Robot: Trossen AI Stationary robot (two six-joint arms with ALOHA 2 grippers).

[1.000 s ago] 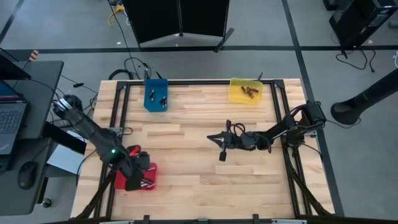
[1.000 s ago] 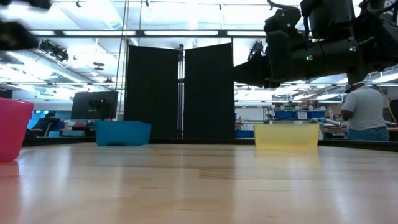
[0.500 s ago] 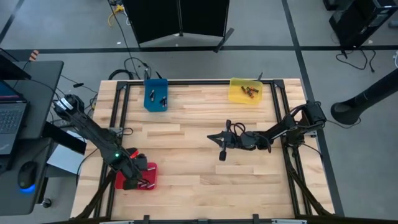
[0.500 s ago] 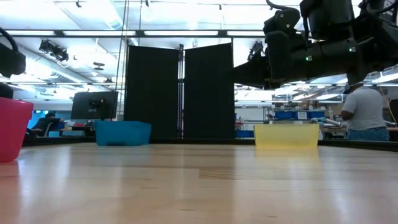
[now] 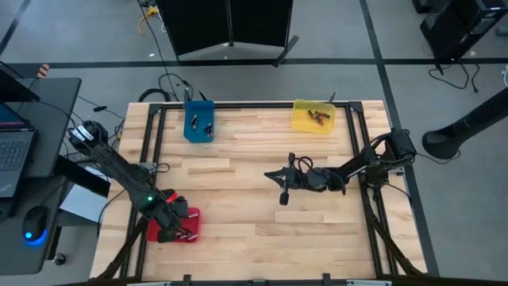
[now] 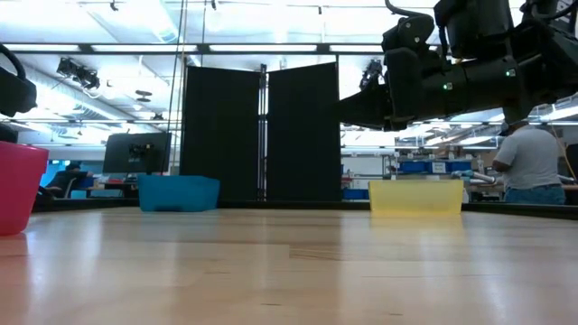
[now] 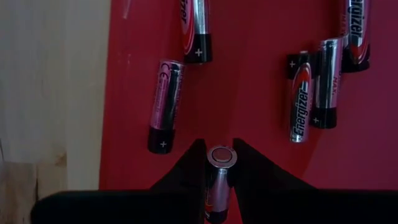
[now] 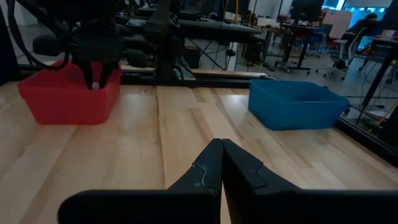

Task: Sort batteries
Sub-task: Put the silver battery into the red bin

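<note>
Left gripper: I see it clamped on one battery, held end-up above the red tray.
Other batteries: lying loose inside the red tray.
Right gripper: fingers pressed together, empty, well apart from the red tray.

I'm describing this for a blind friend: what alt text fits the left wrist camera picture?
The left gripper holds one battery end-on between its dark jaws, above the red tray. Five more batteries, silver and black with plus marks, lie on the tray floor, two of them side by side. A strip of pale wooden table shows beside the tray.
</note>
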